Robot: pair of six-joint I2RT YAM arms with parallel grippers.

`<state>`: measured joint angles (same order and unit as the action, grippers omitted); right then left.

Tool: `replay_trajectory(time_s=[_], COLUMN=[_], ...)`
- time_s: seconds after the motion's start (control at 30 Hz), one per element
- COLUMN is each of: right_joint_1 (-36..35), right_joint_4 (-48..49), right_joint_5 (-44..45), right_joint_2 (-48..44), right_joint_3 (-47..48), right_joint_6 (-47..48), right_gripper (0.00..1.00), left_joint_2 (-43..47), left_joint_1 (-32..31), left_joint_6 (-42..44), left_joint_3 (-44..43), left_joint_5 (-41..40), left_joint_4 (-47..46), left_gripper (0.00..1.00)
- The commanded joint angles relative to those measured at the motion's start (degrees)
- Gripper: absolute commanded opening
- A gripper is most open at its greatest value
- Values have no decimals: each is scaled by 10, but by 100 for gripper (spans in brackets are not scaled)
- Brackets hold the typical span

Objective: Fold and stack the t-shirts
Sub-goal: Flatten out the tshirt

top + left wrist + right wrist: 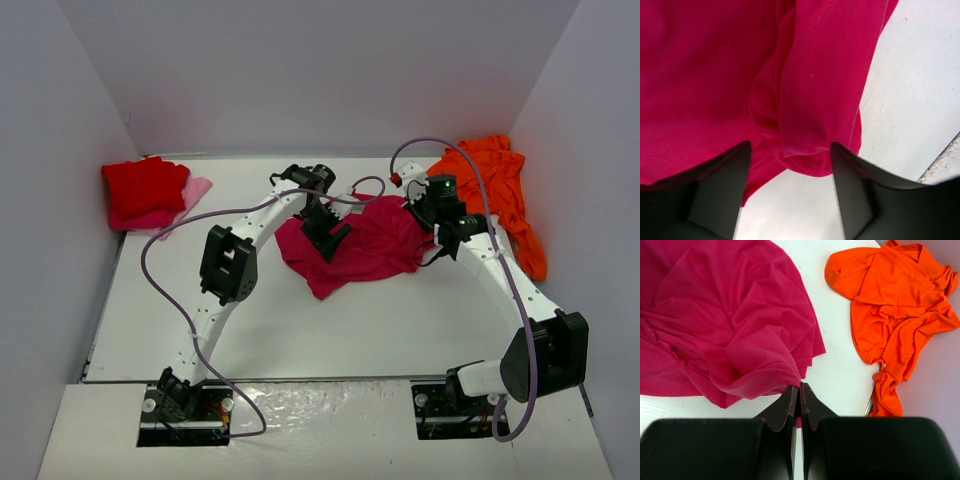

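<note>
A crumpled magenta-pink t-shirt (370, 245) lies in the middle of the table. My left gripper (328, 232) is open over its left part; in the left wrist view the fingers (725, 190) straddle a folded hem of the shirt (805, 100), with nothing held between them. My right gripper (442, 243) is shut on the shirt's right edge; in the right wrist view (800, 386) the cloth (730, 325) bunches up at the closed tips. A bright red t-shirt (145, 185) lies folded at the far left. An orange t-shirt (500, 190) lies crumpled at the far right (895, 295).
A pale pink cloth (195, 190) lies under the red shirt. Grey walls close in the table at the left, back and right. Purple cables loop from both arms. The table's white surface (400, 320) shows in front of the magenta shirt.
</note>
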<state>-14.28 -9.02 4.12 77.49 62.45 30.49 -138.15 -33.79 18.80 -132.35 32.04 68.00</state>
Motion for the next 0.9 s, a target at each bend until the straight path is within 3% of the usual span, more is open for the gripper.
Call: replay_trajectory(time_s=[0.0, 0.13, 0.87], right_joint_1=[1, 1, 5], right_joint_4=[40, 42, 62], right_joint_5=[10, 11, 19], right_joint_2=[-18, -22, -36], right_joint_3=[-3, -10, -27], right_joint_6=[-2, -1, 1], right_gripper=[0, 0, 0], left_joint_2=[22, 21, 9], left_joint_1=[-10, -17, -14], left_joint_6=[-1, 1, 7], left_joint_3=[-24, -19, 0], left_joint_5=[20, 15, -21], left_joint_4=[16, 17, 17], left_gripper=[54, 42, 55])
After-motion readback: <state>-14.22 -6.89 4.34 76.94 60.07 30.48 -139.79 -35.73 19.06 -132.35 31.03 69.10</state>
